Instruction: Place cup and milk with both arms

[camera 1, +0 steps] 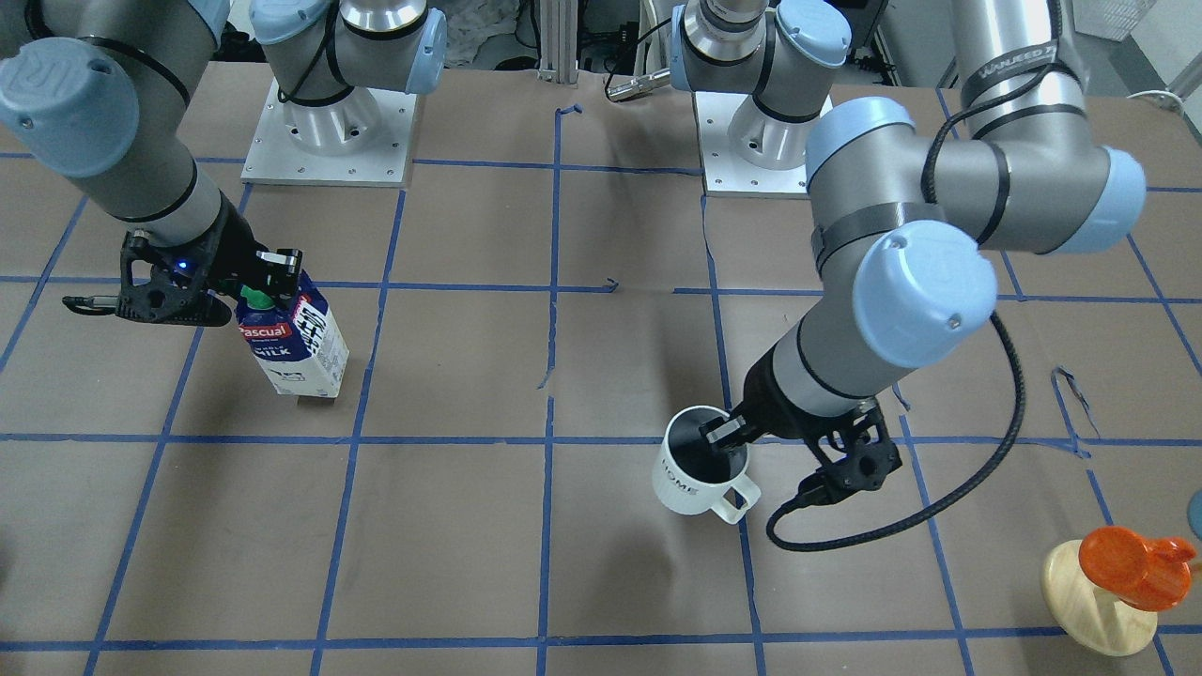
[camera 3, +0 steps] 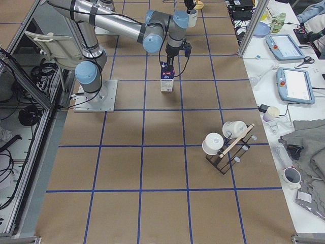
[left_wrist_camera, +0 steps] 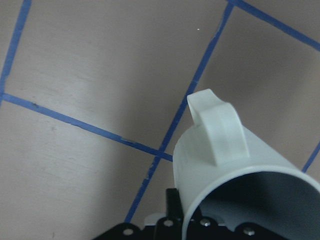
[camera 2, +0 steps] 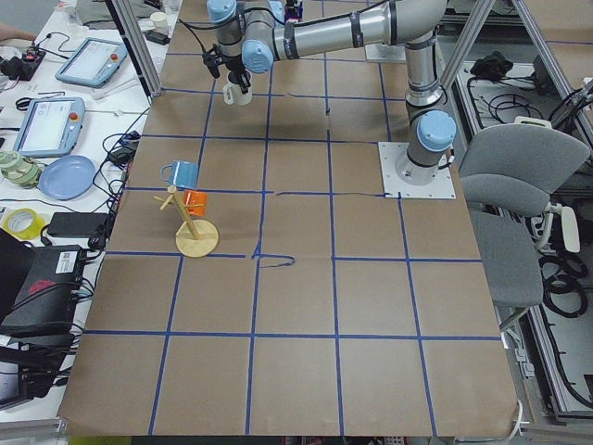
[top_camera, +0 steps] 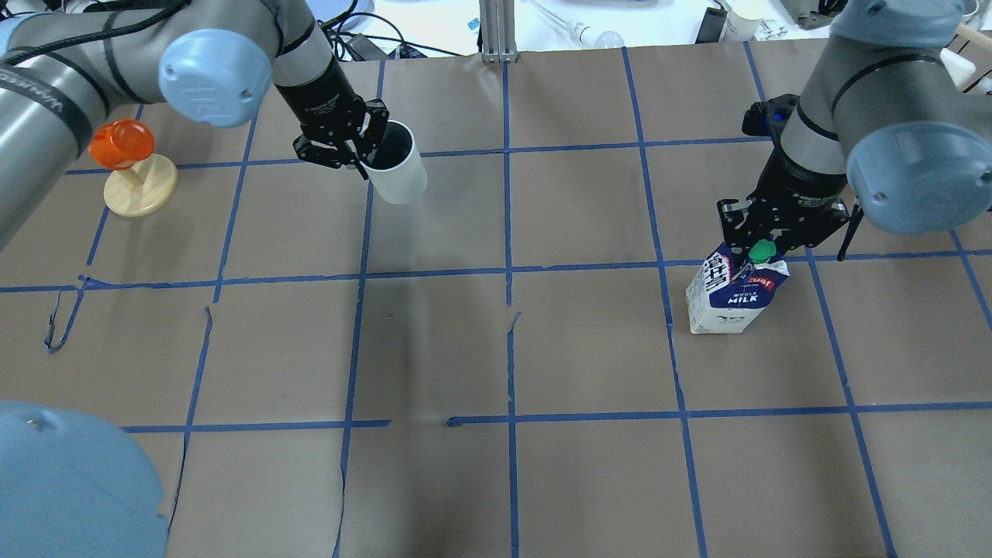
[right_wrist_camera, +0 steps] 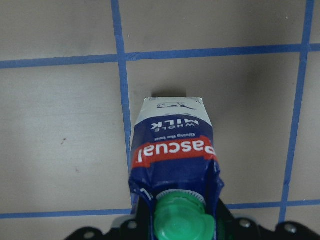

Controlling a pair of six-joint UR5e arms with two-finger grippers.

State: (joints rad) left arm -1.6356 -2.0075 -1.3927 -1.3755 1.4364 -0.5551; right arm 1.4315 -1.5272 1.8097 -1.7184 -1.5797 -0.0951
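My left gripper [top_camera: 350, 151] is shut on the rim of the white cup [top_camera: 399, 169], one finger inside and one outside. It holds the cup tilted above the table [camera 1: 700, 465]. The left wrist view shows the cup's handle [left_wrist_camera: 217, 132] pointing away from the gripper. My right gripper [top_camera: 763, 236] is shut on the top of the milk carton [top_camera: 732, 298], around its green cap [right_wrist_camera: 180, 217]. The carton [camera 1: 300, 343] leans, with its base at or just above the paper. I cannot tell whether it touches.
A wooden mug stand with an orange mug [top_camera: 124, 151] is close to the left arm, toward the table's left end [camera 1: 1127, 563]. A blue mug [camera 2: 181, 173] also hangs there. A dark rack with white mugs [camera 3: 223, 145] stands toward the right end. Blue tape lines cross the brown paper.
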